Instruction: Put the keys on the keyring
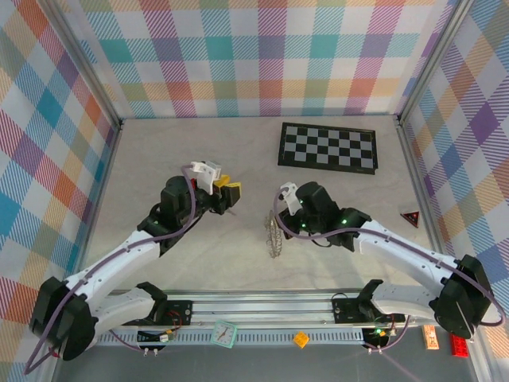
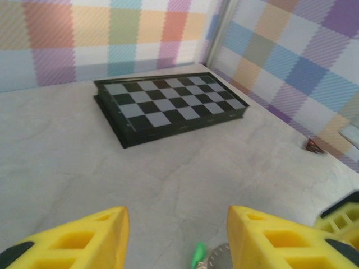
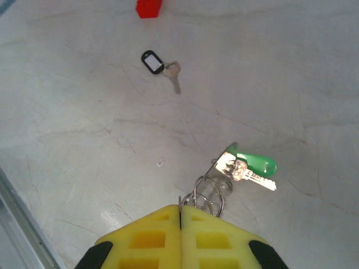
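Grips the keyring [image 3: 208, 196] in the right pincer [image 3: 180, 212]: yellow fingers [image 3: 151, 238] clenched flat together, silvery coils pinched at the very tips. Shows the green-headed key [image 3: 253, 165] just beyond those tips and a little to the right, touching the coils; cannot tell whether threaded on or merely resting against them. Has the black-headed key [image 3: 160, 63] lying flat on the table [image 3: 84, 140] well beyond the right pincer and off to its left, apart from the keyring. Has a small red block [image 3: 148, 8] farther out again, past that key.

Holds the left pincer [image 2: 176, 246] released, fingers partly open, clamping on nothing. Catches, low in that gap, a sliver of green and a curved silvery edge, too cropped to read further. Shows a chequered board [image 2: 168, 106] on the table well ahead of the left pincer. From above, puts the keyring between the two pincers, closer to the right one.
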